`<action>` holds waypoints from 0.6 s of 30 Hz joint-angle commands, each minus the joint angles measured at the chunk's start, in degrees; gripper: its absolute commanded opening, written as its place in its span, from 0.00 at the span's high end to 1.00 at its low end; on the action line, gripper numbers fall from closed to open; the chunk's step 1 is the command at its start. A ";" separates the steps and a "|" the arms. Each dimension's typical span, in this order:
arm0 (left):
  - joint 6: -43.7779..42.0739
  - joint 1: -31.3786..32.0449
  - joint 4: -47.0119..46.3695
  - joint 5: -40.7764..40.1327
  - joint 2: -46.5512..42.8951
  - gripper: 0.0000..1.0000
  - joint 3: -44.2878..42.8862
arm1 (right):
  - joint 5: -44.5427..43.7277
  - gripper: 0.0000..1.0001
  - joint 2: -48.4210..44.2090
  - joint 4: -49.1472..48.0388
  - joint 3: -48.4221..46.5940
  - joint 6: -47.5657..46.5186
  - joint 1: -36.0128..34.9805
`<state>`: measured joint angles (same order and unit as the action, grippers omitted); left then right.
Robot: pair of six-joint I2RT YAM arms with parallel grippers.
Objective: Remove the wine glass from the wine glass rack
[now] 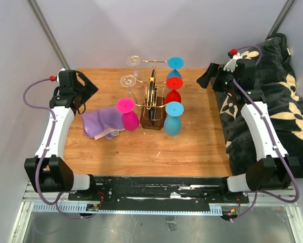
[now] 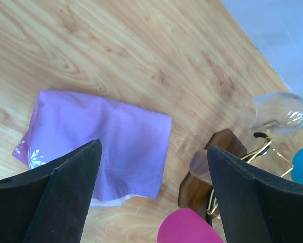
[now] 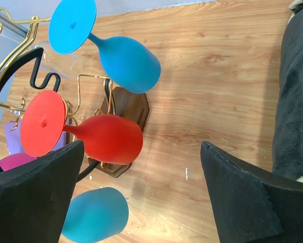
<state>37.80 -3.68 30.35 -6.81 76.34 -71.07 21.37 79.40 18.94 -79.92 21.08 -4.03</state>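
The wine glass rack point(image 1: 151, 98), gold wire on a dark wooden base, stands mid-table. Upside-down glasses hang on it: a pink one point(image 1: 127, 115) and two clear ones point(image 1: 128, 81) on its left, a red one point(image 1: 174, 87) between two blue ones point(image 1: 172, 120) on its right. My left gripper point(image 1: 88, 86) is open and empty, left of the rack; its wrist view point(image 2: 154, 147) shows the rack base point(image 2: 217, 157), the pink bowl point(image 2: 186, 228) and a clear glass point(image 2: 275, 112). My right gripper point(image 1: 206, 77) is open and empty, right of the rack; its wrist view point(image 3: 142, 144) shows the red glass point(image 3: 103, 137) and blue glasses point(image 3: 126, 63).
A purple cloth point(image 1: 101, 123) lies on the wooden table point(image 1: 141, 152) left of the rack and under my left gripper point(image 2: 105, 136). A black cushion with a pale flower pattern point(image 1: 275, 96) lies along the table's right edge.
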 commanded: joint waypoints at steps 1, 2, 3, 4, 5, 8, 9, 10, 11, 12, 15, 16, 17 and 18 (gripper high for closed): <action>-2.56 -0.10 1.16 -0.32 0.68 0.09 -6.30 | -5.23 0.02 -0.94 3.19 -1.96 1.77 0.60; -2.89 -0.10 1.39 0.07 1.06 0.08 -7.52 | -6.10 0.02 -1.36 3.05 -1.48 1.62 0.55; -3.21 -0.09 1.79 0.39 1.38 0.08 -8.76 | -7.29 0.02 -1.93 2.45 -0.75 0.86 0.40; -3.52 -0.10 2.08 0.68 1.56 0.07 -9.81 | -9.19 0.01 -2.44 1.97 -0.05 0.32 0.17; -3.85 -0.10 2.42 0.93 1.69 0.07 -10.55 | -11.11 0.01 -2.97 1.93 0.45 -0.55 -0.28; -4.40 -0.10 2.44 1.09 1.54 0.05 -11.84 | -12.84 0.02 -3.21 2.97 1.04 -3.76 -0.87; -4.40 -0.10 2.35 1.22 1.48 0.04 -12.08 | -11.59 0.02 -3.01 2.95 1.20 -4.33 -0.82; -4.40 -0.10 1.85 1.69 1.53 0.02 -11.85 | -7.21 0.02 -2.63 2.32 1.39 -5.01 -0.83; -4.23 -0.10 0.93 2.20 1.64 0.01 -11.06 | -2.02 0.02 -2.14 1.23 1.55 -5.13 -0.88; -3.89 -0.10 -0.17 3.00 2.19 0.00 -9.23 | 1.15 0.02 -1.73 0.33 1.63 -3.75 -0.89; -2.27 -0.09 -0.18 5.66 6.49 0.00 -5.13 | 3.99 0.02 -1.46 -2.51 2.92 -0.29 -0.89; -1.76 -0.10 -0.53 6.16 7.84 0.00 -3.01 | 4.48 0.01 -1.63 -2.68 3.01 -0.14 -0.89; -1.16 -0.10 -1.66 6.80 8.56 0.00 -0.29 | 5.15 0.01 -1.81 -2.39 2.97 -0.31 -0.89; -0.66 -0.10 -2.87 7.32 8.99 0.00 2.57 | 5.59 0.01 -2.09 -1.76 2.72 -0.85 -0.89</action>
<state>35.24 -3.68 28.51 -2.94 80.66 -76.62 21.74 77.65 19.07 -77.65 19.40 -4.16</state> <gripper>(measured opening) 0.994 0.984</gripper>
